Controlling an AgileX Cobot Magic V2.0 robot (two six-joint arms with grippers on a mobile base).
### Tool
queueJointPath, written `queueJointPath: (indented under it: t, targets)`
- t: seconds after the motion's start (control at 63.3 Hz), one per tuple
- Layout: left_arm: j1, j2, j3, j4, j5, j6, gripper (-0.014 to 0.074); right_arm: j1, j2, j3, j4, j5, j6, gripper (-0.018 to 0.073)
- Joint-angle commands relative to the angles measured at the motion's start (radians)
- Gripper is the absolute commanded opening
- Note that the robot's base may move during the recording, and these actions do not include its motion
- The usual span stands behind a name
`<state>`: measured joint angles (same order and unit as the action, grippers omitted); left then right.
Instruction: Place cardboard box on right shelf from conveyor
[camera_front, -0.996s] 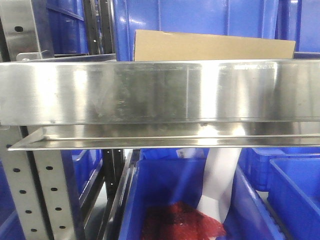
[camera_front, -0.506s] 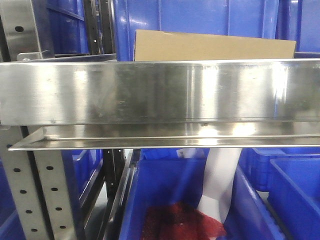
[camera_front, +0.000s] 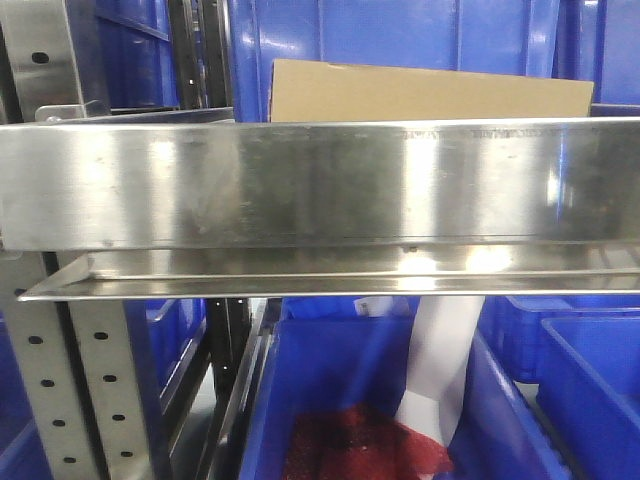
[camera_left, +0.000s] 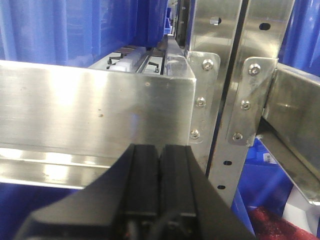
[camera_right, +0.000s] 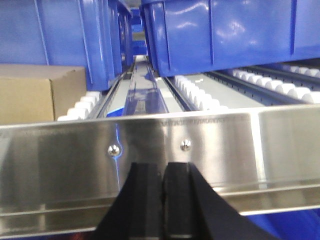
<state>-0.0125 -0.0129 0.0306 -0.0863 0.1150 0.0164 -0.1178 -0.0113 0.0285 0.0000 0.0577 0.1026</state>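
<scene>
The cardboard box is seen resting on the right shelf, behind the shelf's broad steel lip, so that only its upper part shows over the lip in the front view; in the right wrist view the same box is found ahead of the jaws and off to their left, beyond the lip and beside the white rollers. The right gripper is held just short of the lip with its jaws pressed together and nothing between them, which suggests that the box is no longer carried. The left gripper is likewise seen with jaws pressed together and empty, before a steel lip and just left of the perforated upright posts. The box is judged to sit behind the lip so that it cannot slide forward off the rollers. Blue bins are seen behind the box, and another blue bin with red netting lies below the shelf. The roller conveyor is in view beyond the lip. The placing appears done or nearly so.
</scene>
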Motion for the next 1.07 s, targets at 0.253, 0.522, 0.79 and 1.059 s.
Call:
queueJointPath:
  t: [0.253, 0.522, 0.79, 1.059]
  targets:
    - [0.000, -0.012, -0.003, -0.005, -0.081, -0.005, -0.0119, -0.007, -0.013, -0.005, -0.013, -0.097, -0.010, 0.0056]
    - [0.000, -0.012, -0.003, -0.005, -0.081, -0.005, -0.0119, -0.007, -0.013, -0.005, -0.013, -0.097, -0.010, 0.0056]
    - [0.000, -0.012, -0.003, -0.005, -0.081, -0.005, -0.0119, -0.007, -0.013, -0.005, -0.013, -0.097, -0.010, 0.0056]
    - [0.000, -0.012, -0.003, -0.005, -0.081, -0.005, -0.0119, -0.007, -0.013, -0.005, -0.013, -0.097, -0.010, 0.0056]
